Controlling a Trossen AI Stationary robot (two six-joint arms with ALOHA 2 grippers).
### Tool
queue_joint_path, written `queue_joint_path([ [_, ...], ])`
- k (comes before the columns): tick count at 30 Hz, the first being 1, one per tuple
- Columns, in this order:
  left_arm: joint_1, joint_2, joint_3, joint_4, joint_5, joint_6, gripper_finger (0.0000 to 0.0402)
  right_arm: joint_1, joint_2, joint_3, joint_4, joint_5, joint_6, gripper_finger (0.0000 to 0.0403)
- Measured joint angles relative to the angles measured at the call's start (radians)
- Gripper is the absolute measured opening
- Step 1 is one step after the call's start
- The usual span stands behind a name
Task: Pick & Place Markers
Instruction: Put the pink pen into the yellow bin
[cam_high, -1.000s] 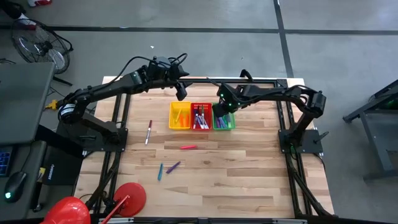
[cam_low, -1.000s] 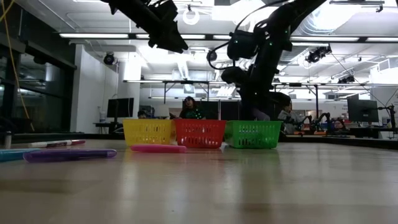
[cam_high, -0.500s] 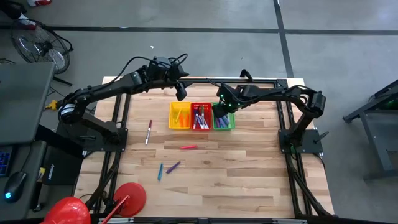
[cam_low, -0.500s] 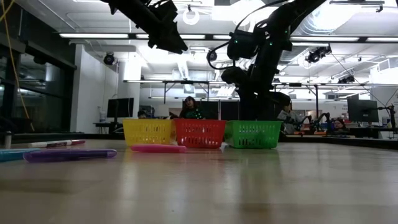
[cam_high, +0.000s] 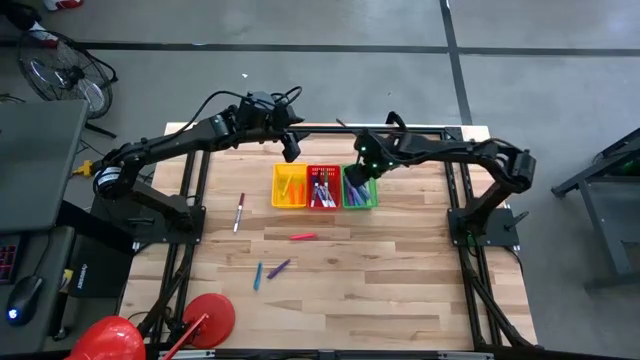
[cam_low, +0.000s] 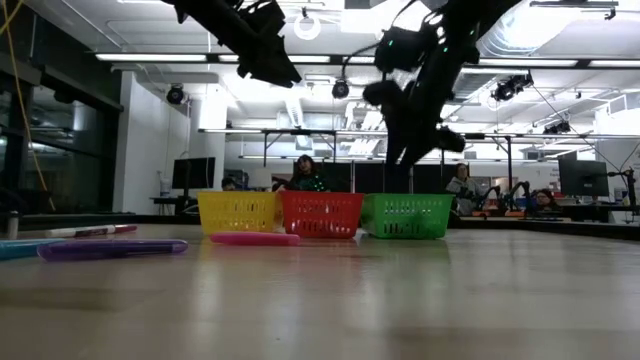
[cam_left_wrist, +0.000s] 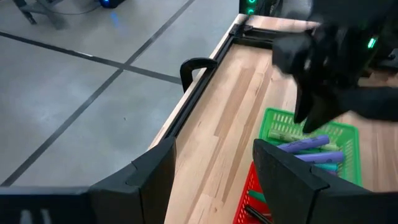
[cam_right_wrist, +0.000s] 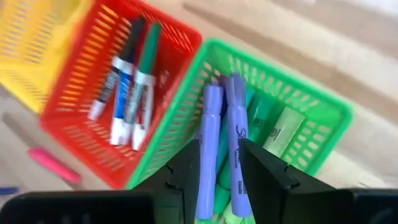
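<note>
I see a tabletop (cam_high: 380, 280) of pale wooden planks with a smooth, slightly shiny surface. On it stand three small baskets of plastic mesh with straight walls, side by side and touching: a yellow basket (cam_high: 289, 186), a red basket (cam_high: 322, 187) and a green basket (cam_high: 359, 192). I take the red basket as my landmark.

The markers are thin, round sticks with caps. Inside the red basket (cam_right_wrist: 118, 93) I count about four with white bodies and dark caps (cam_right_wrist: 127, 87). In the green basket (cam_right_wrist: 273, 130), just beside it, lie two purple markers (cam_right_wrist: 222, 143) parallel on top of some green ones, which I cannot count. The yellow basket holds some yellow or orange sticks, too small to count.

Outside the baskets I count four loose markers on the wood, all on the near side of the red basket: a pink one (cam_high: 303, 237) closest, a purple one (cam_high: 279, 268) and a blue one (cam_high: 258, 276) farther, and a white one with red ends (cam_high: 239, 212) to the yellow basket's side.

My right pincer (cam_high: 352, 172) hangs above the green basket, its two dark fingers (cam_right_wrist: 186, 168) a little apart and holding nothing. My left pincer (cam_high: 291, 150) waits above the far edge of the tabletop, behind the yellow basket, fingers (cam_left_wrist: 280, 168) wide apart and empty.
</note>
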Motion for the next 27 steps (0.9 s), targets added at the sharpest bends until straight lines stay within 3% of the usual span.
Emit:
queue_joint_path([
  [16, -0.009, 0.000, 0.001, -0.098, 0.027, -0.027, 0.0209, -0.055, -0.239, 0.000, -0.003, 0.009, -0.255, 0.0089],
  [27, -0.148, 0.000, 0.001, -0.207, 0.034, -0.042, 0.0209, -0.054, -0.355, 0.000, -0.020, 0.007, -0.389, 0.0092],
])
